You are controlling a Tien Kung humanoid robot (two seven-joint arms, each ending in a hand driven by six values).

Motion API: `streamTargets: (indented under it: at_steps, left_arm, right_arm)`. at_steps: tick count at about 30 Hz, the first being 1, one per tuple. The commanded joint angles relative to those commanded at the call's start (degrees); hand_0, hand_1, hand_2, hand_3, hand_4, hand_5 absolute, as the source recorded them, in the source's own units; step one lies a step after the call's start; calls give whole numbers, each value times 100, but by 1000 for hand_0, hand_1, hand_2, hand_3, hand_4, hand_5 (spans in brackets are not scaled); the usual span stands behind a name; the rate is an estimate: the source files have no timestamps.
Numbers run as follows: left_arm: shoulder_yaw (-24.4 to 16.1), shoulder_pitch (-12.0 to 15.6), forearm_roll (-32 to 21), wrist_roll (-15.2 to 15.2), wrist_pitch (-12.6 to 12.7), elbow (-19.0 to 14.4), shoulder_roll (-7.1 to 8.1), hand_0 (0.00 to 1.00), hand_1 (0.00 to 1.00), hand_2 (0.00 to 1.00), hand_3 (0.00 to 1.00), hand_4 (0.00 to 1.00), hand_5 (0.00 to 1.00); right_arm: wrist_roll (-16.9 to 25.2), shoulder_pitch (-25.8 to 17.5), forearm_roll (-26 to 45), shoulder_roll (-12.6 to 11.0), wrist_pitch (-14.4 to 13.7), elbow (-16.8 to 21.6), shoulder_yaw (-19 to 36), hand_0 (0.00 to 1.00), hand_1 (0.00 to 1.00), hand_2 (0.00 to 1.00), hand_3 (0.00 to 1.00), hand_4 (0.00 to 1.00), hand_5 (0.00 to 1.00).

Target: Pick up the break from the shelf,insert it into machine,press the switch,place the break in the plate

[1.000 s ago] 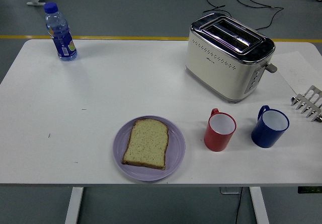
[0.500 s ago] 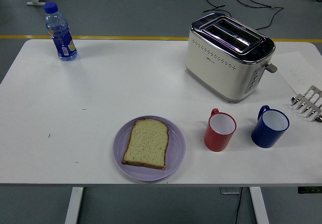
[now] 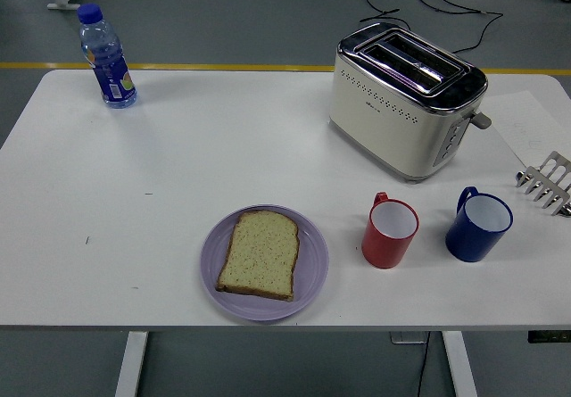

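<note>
From the head view, the bread [image 3: 259, 254] lies flat on the purple plate [image 3: 312, 281], near the table's front edge. No robot hands show, so I cannot tell about their fingers. The job looks done; the bread should just stay there. The toaster [image 3: 406, 103] stands further back. The white table [image 3: 178, 165] sits on a grey floor.

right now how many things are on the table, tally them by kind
bottle: 1
toaster: 1
mugs: 2, red mug and blue mug
plate: 1
bread slice: 1, lying on the plate
metal rack: 1, cut off at the right edge
total: 7
</note>
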Motion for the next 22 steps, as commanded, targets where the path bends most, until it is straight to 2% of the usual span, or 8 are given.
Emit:
streamTargets:
  at_steps: [22]
  left_arm:
    - [21,-33,-56,-16,6,0,2,653,590,597,603,327,947]
  right_arm:
    - [10,15,64,29,-63,-19,4,757,707,723,649,497,313]
